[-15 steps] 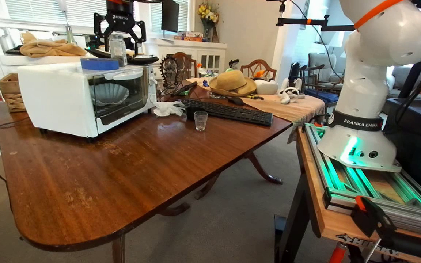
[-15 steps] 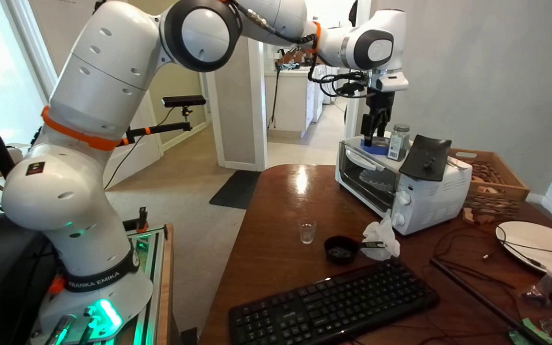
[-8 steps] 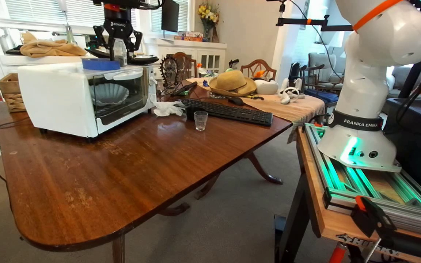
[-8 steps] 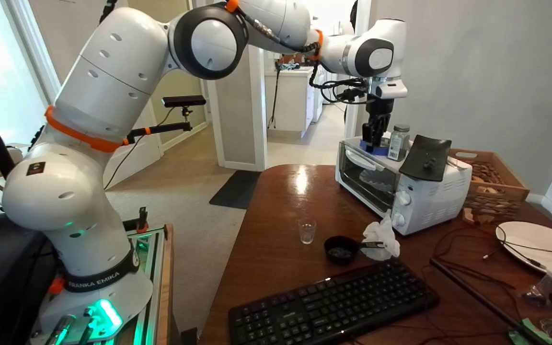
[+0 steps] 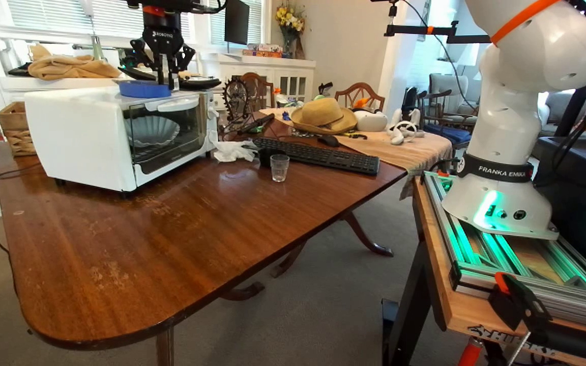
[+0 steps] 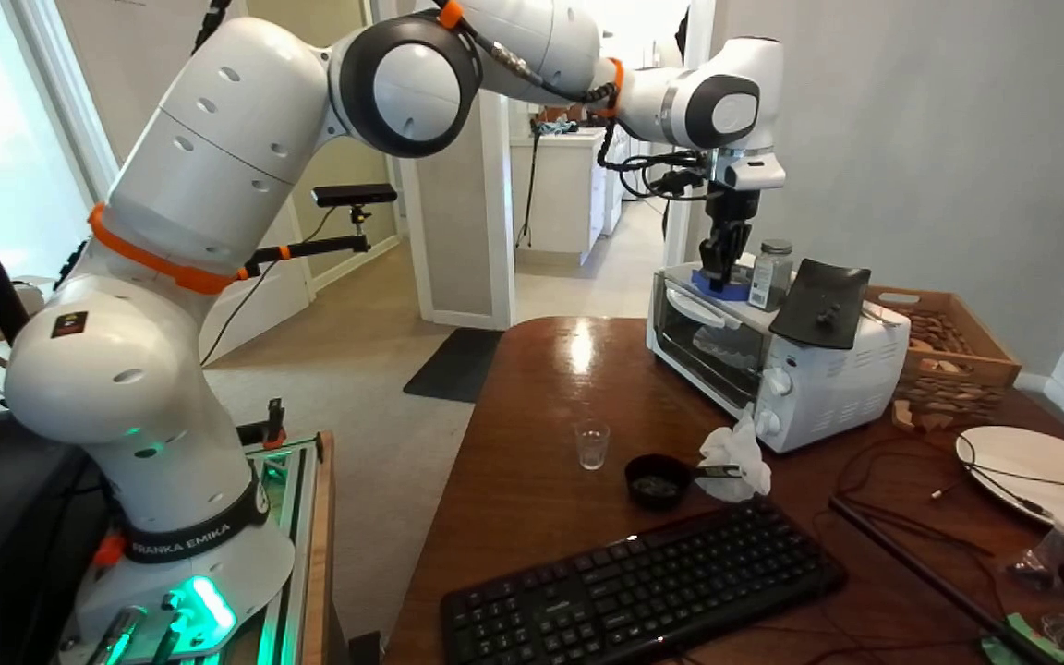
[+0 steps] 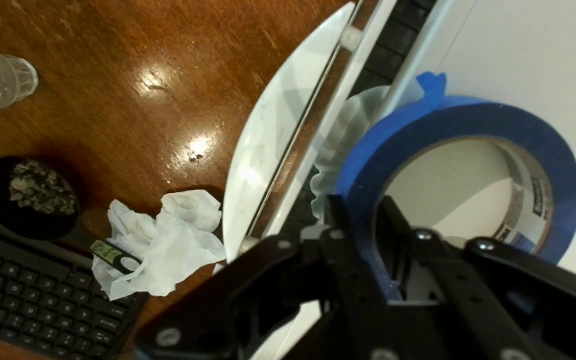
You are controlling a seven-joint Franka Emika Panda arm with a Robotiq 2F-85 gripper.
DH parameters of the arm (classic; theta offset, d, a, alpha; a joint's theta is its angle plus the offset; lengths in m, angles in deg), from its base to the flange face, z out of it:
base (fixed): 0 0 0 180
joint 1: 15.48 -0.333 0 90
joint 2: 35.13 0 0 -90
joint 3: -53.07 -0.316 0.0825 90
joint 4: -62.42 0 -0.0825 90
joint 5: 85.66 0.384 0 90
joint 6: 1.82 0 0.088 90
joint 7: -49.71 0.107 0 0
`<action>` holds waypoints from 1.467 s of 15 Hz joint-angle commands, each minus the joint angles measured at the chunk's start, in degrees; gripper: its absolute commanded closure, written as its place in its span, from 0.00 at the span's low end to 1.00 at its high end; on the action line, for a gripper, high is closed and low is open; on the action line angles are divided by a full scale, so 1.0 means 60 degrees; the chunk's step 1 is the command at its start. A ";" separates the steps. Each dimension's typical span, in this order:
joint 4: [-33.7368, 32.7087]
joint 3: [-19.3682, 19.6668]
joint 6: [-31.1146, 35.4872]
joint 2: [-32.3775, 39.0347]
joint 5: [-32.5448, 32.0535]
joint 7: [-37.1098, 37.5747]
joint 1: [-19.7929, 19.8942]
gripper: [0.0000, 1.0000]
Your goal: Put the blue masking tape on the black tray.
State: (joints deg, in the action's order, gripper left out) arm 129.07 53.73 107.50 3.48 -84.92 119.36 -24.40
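The blue masking tape (image 7: 473,119) lies flat on top of the white toaster oven, near its front edge above the door, and shows in both exterior views as a low blue ring (image 5: 143,90). My gripper (image 7: 361,206) points down and is shut on the near wall of this ring, one finger inside the hole and the other outside. In an exterior view the gripper (image 6: 721,279) covers part of the roll. The black tray (image 6: 820,303), a curved dark piece, rests on the same toaster oven top, past a glass jar. It is out of the wrist view.
Between tape and tray a lidded glass jar (image 6: 771,277) stands close beside the gripper. The toaster oven has a door handle at its front. Lower on the table are a clear glass (image 6: 592,445), a black bowl (image 6: 658,482), crumpled tissue (image 6: 735,462) and a keyboard (image 6: 643,591).
My gripper has come down a little and its jaws have closed from wide open onto the tape's wall. The tape has shifted slightly, and the jar has moved slightly as well.
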 commanded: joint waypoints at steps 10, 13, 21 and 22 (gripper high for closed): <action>-0.1206 -0.0239 -0.0325 -0.0068 0.0082 -0.0685 -0.0156 0.95; -0.1440 -0.0272 -0.0238 -0.0297 0.0101 -0.0792 -0.0139 0.95; -0.1207 -0.0051 0.0354 -0.1587 0.0213 -0.0414 0.0212 0.95; -0.1081 -0.0002 0.0484 -0.1739 0.0323 -0.0327 0.0360 0.95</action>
State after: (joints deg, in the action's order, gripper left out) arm 119.39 53.22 107.84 -3.74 -84.73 115.94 -24.15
